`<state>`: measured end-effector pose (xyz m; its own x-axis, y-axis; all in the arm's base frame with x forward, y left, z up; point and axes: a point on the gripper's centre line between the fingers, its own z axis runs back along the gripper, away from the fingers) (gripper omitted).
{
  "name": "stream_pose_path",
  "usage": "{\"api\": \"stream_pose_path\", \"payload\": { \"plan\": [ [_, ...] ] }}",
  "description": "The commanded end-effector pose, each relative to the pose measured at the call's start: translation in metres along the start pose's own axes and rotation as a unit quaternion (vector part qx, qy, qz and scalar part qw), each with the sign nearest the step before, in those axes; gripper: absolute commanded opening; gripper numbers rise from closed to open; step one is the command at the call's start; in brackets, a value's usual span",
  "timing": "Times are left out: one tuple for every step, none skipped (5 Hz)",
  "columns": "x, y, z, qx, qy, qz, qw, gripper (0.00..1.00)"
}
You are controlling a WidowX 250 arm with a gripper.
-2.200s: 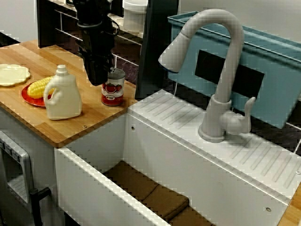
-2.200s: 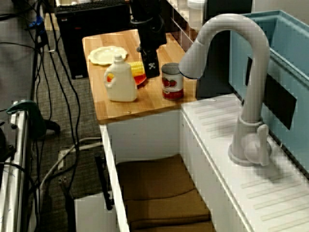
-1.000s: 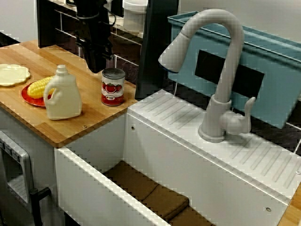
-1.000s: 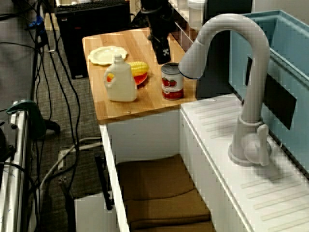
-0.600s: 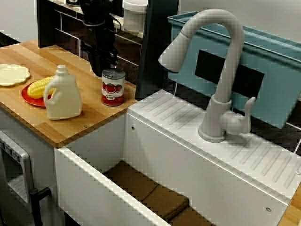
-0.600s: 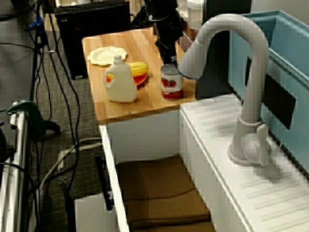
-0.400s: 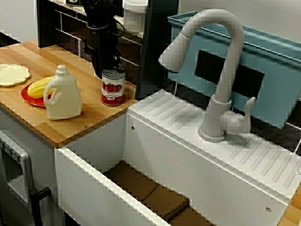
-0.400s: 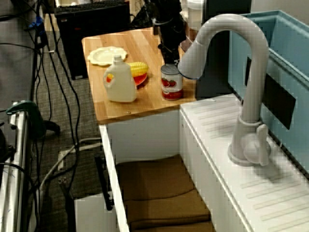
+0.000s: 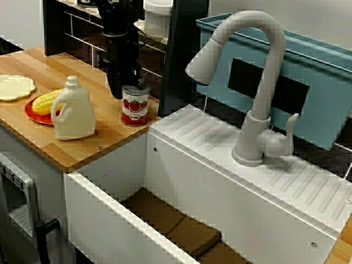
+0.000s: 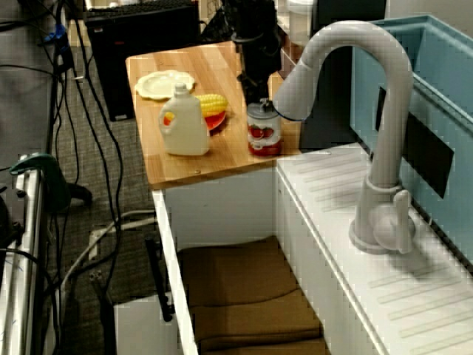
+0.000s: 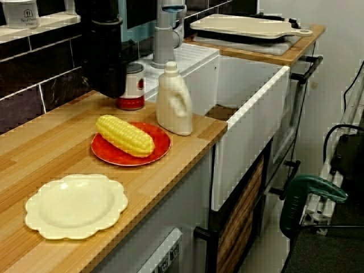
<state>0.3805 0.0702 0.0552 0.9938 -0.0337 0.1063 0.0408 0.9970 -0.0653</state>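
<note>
A tomato can (image 9: pixel 136 104) with a red and white label stands on the wooden counter (image 9: pixel 104 137) near the sink's corner. My black gripper (image 9: pixel 125 82) has come down against the can's back left side and touches its rim. In the view from above the sink, the gripper (image 10: pixel 260 92) sits just behind the can (image 10: pixel 264 132). In the view along the counter, the gripper (image 11: pixel 111 85) hides the left part of the can (image 11: pixel 134 85). The fingers blend into the dark body, so how the jaws stand is unclear.
A white jug (image 9: pixel 72 110) stands left of the can, with a corn cob (image 11: pixel 124 135) on a red plate (image 11: pixel 156 148) behind it. A cream plate (image 11: pixel 77 205) lies farther along. The white sink (image 9: pixel 165 165), its faucet (image 9: pixel 258 82) and a blue bin (image 9: pixel 330 82) are to the right.
My gripper swung from the can's left to behind it, then dropped against it. The can has shifted slightly toward the sink.
</note>
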Motion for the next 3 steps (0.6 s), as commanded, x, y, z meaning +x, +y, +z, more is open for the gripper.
{"api": "stream_pose_path", "payload": {
  "plan": [
    [-0.0340, -0.0288, 0.0426, -0.043, -0.020, -0.017, 0.9987, 0.00],
    [-0.0406, -0.0385, 0.0385, -0.046, -0.008, -0.026, 0.9986, 0.00],
    [-0.0410, -0.0344, 0.0441, -0.052, -0.005, -0.020, 0.9984, 0.00]
  ]
}}
